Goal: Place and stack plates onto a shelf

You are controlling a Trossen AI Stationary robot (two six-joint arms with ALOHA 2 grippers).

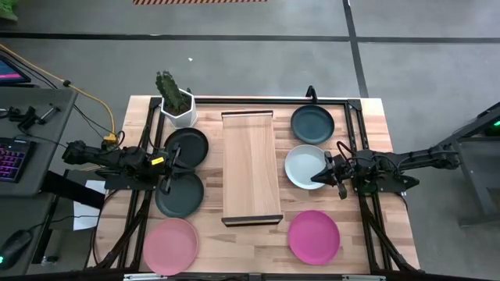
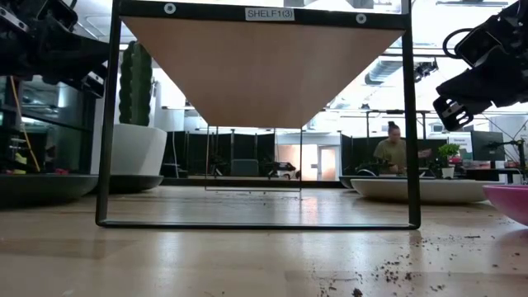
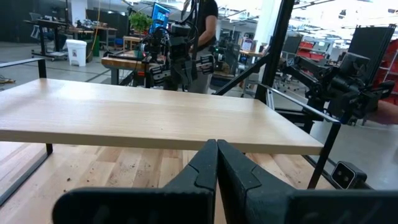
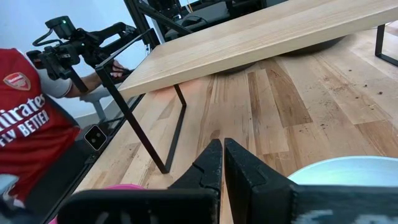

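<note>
My right gripper [image 1: 326, 176], pinched shut and empty over the white plate [image 1: 303, 166] at three o'clock of the shelf [image 1: 251, 167], might bump it away.

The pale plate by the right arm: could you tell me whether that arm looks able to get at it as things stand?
Probably yes. The right gripper, shut, hovers over the pale plate's edge, with nothing lying on the plate; the shelf stands clear to one side. It would need to open first.

wood table [image 1: 367, 234] — shelf [image 1: 251, 168], 6 plates [image 1: 313, 236], pot [image 1: 179, 114]
</note>
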